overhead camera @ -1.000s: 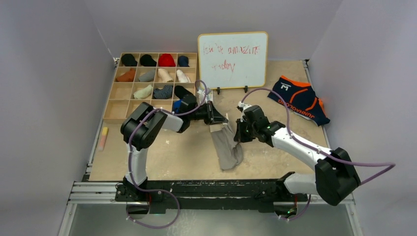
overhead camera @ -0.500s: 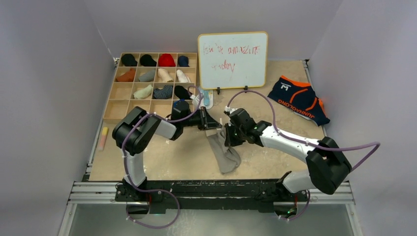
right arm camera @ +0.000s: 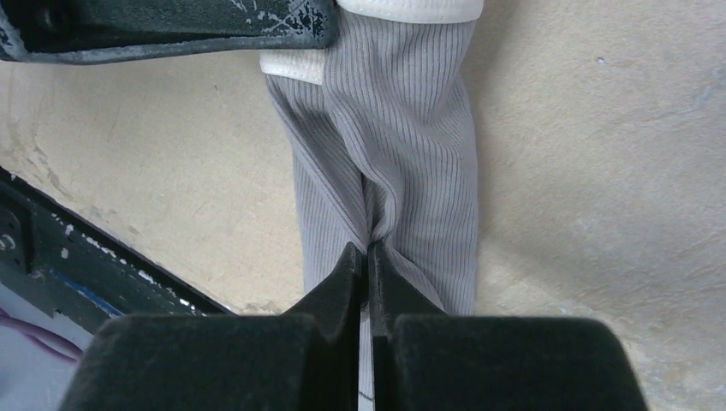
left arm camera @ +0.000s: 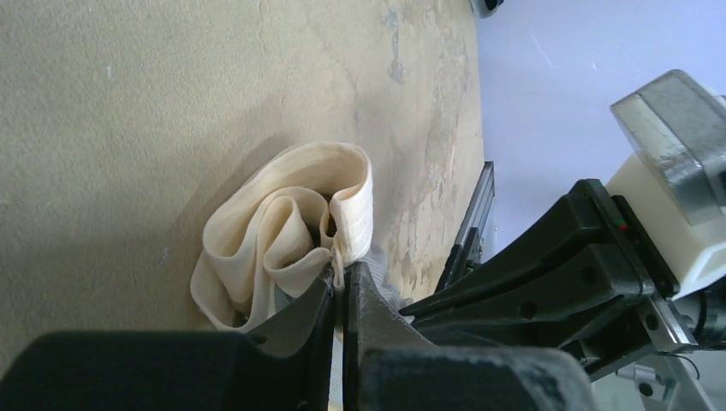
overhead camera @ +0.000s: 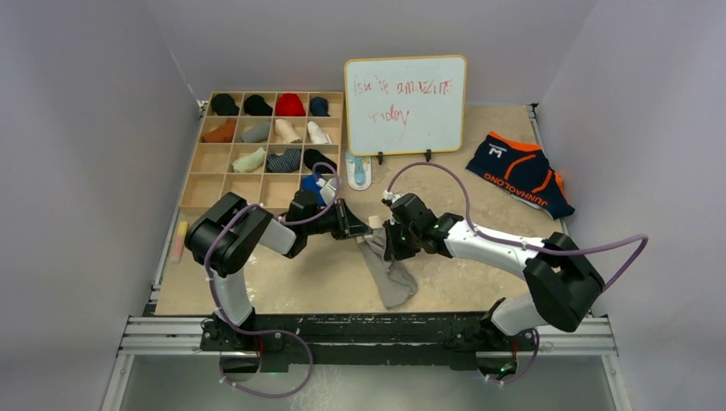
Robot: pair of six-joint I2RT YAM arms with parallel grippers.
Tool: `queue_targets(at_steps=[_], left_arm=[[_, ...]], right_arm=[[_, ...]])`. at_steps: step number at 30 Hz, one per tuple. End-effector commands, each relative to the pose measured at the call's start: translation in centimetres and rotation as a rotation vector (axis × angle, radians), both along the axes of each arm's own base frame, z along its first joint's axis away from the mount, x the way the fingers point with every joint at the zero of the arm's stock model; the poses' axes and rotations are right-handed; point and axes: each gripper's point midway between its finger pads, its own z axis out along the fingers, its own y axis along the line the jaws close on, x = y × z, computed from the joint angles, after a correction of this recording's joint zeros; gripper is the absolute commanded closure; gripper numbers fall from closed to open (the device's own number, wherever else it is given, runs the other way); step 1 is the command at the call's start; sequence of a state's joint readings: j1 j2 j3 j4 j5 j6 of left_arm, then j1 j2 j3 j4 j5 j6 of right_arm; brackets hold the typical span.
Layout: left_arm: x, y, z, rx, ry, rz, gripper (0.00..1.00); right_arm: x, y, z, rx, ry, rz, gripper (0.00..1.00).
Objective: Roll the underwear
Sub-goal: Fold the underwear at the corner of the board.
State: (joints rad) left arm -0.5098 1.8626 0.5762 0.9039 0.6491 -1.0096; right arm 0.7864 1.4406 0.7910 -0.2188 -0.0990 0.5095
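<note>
My left gripper (left arm camera: 340,276) clamps the cream waistband (left arm camera: 274,214) of the grey briefs (right arm camera: 419,145). My right gripper (right arm camera: 368,257) pinches shut on ribbed fabric lower down, probably tensioning it for rolling.

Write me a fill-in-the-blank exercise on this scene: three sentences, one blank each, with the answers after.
1. The left gripper pinches the cream ____ of the grey underwear.
2. The right gripper is ____ on the same garment's ribbed fabric.
3. In the top view, the navy underwear lies flat on the table to the ____ of the whiteboard, apart from both arms.

Missing words: waistband; shut; right
</note>
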Motion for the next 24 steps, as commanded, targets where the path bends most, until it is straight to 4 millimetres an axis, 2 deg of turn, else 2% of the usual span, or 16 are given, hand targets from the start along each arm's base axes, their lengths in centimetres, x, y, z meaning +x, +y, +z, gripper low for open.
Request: queue_targets(at_steps=[1,3,6,10,14,15,19,24], left_arm=[[1.1,0.7,2.0,-0.003,-0.115,0.035,1.00],[1.2,1.0,1.9,0.012,-0.115,0.045,1.00],[1.1,1.5,1.4,0.054,-0.106,0.062,0.92],[1.1,2.2,0.4,0.113,-0.089,0.082,0.87],[0.8,2.8,0.1,0.140,-0.081,0.099,0.71],[0.7,2.9,0.4,0.142,-0.087,0.103,0.65],[0.7,3.5,1.3,0.172,-0.106,0.114,0.52],[0.6,3.9,2.8,0.188,-0.099,0.137,0.43]], right_arm=[[0.0,2.0,0.8,0.069,0.009,0.014,1.00],[-0.2,2.3,0.5,0.059,0.017,0.024,1.00],[-0.2,2.4,0.2,0.039,0.016,0.030,1.00],[-0.6,2.6,-0.3,0.020,0.031,0.027,1.00],[-1.1,3.1,-0.5,0.026,0.040,0.049,1.00],[-1.3,3.2,-0.6,0.024,0.043,0.055,1.00],[-1.3,3.2,-0.9,0.011,0.044,0.053,1.00],[-1.5,3.4,-1.2,0.006,0.046,0.055,1.00]])
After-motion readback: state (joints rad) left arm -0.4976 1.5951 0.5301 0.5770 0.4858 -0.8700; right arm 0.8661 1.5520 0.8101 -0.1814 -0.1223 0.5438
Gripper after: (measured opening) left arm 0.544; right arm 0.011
